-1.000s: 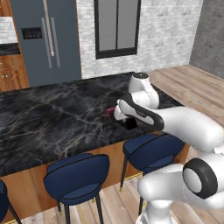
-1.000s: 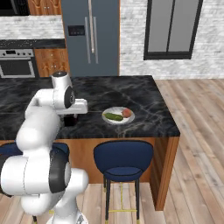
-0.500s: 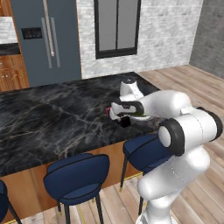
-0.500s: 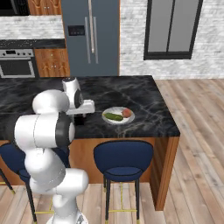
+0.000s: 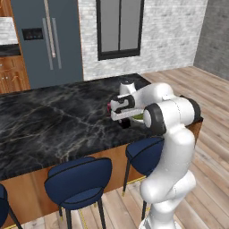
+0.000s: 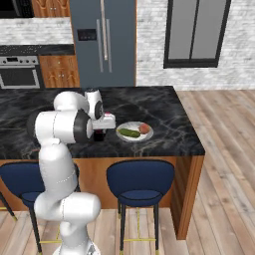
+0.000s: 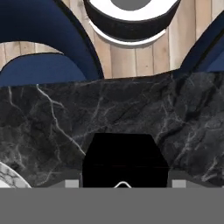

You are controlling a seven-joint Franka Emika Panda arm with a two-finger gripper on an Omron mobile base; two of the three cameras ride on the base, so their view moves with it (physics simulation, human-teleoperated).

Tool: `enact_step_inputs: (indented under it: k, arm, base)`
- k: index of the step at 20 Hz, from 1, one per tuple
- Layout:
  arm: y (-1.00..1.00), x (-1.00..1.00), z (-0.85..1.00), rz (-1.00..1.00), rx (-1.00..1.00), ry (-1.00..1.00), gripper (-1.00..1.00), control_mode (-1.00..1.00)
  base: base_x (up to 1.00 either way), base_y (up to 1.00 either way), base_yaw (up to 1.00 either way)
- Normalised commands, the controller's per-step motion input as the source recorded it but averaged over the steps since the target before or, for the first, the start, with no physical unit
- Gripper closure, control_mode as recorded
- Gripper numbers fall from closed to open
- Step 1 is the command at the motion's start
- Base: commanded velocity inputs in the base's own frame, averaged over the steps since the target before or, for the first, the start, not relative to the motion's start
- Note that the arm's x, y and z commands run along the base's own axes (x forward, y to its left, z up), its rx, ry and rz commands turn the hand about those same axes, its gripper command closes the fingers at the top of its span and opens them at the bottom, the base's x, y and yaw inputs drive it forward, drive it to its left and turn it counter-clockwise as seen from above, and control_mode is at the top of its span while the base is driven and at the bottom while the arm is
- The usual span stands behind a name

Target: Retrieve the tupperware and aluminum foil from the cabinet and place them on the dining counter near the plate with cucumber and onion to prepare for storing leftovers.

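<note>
The arm's elbow has folded in toward the counter (image 6: 164, 119), and the gripper (image 6: 99, 135) has drawn nearer the plate.

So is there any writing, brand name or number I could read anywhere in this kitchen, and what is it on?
None can be read.
The black box between the hand's fingers: a pale curved mark at its bottom edge, too small to read as a letter.
Fridge dispenser panel: dark and blurred, no legible text.
Oven front: no readable markings.
</note>
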Motion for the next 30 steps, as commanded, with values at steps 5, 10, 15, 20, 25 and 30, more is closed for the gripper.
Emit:
enact_step_inputs:
  k: [5,10,15,20,25,30]
  arm:
    - [-0.16,0.48,-0.88,-0.02,0.0,0.14,1.0,-1.0]
    - [-0.14,0.59,-0.54,-0.03,0.0,0.1,1.0,-1.0]
    - [0.0,-0.14,0.21,-0.01,0.0,0.05,-1.0,-1.0]
    - [0.13,-0.82,0.84,0.0,-0.02,-0.02,-1.0,-1.0]
    - [0.2,-1.0,1.0,0.01,0.0,-0.15,-1.0,-1.0]
    - [0.09,-1.0,1.0,0.02,0.0,-0.27,-1.0,-1.0]
  base:
    - [0.0,0.0,0.0]
    - [0.0,0.0,0.0]
    - [0.0,0.0,0.0]
    - [0.0,0.0,0.0]
    - [0.0,0.0,0.0]
    - [0.0,0.0,0.0]
